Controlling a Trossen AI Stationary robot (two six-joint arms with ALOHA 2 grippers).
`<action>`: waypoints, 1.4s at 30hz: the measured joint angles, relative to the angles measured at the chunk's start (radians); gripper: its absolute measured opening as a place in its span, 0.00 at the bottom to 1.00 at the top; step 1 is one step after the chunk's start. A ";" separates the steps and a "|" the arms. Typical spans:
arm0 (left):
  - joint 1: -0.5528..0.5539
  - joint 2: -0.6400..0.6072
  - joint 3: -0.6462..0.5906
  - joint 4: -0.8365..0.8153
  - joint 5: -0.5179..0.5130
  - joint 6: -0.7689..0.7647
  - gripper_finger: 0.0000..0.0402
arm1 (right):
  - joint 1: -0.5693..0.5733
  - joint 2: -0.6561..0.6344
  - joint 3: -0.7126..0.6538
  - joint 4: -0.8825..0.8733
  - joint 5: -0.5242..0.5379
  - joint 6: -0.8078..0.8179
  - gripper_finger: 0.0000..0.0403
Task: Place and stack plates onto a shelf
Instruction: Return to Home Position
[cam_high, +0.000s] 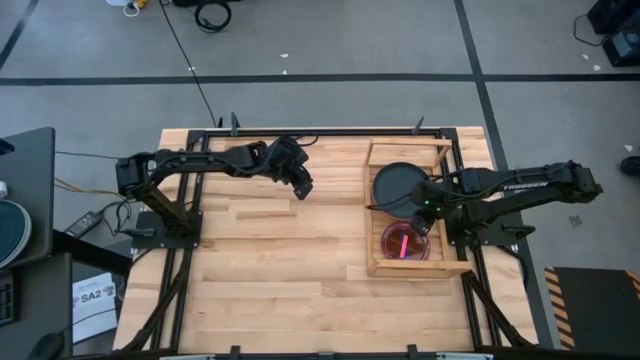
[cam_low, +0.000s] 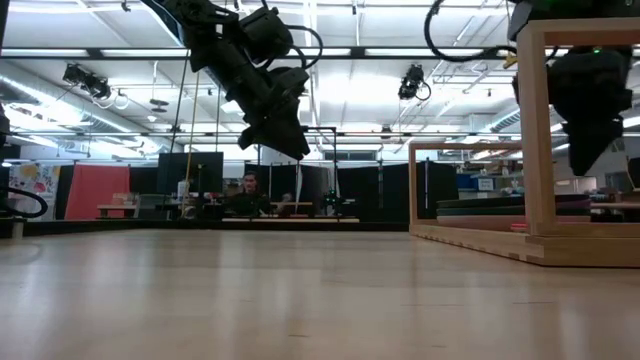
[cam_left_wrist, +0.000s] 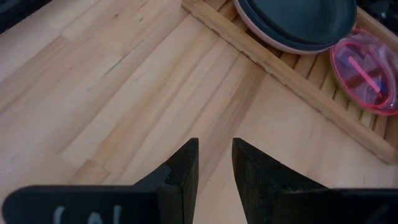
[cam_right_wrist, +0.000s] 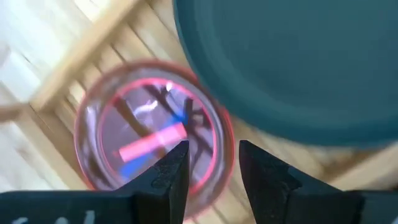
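My right arm wears the white word TROSSEN along its forearm, and left of the table, by its near corner, a white sheet reads SA2.

dark teal plate hides most of the pale pink plate; red-pink plate blurred.

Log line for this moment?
left claw open, over table | right claw open, over shelf | dark teal plate, red-pink plate shelved
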 joint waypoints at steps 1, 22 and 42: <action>-0.001 0.000 0.000 0.000 0.000 0.015 0.26 | 0.000 0.000 0.000 0.020 0.013 -0.010 0.36; -0.178 -0.195 -0.003 -0.083 -0.024 0.222 0.26 | 0.000 -0.145 0.000 0.252 -0.046 -0.184 0.21; -0.464 -1.017 -0.506 -0.173 -0.321 0.055 0.26 | 0.000 -0.504 0.000 0.173 0.018 -0.258 0.21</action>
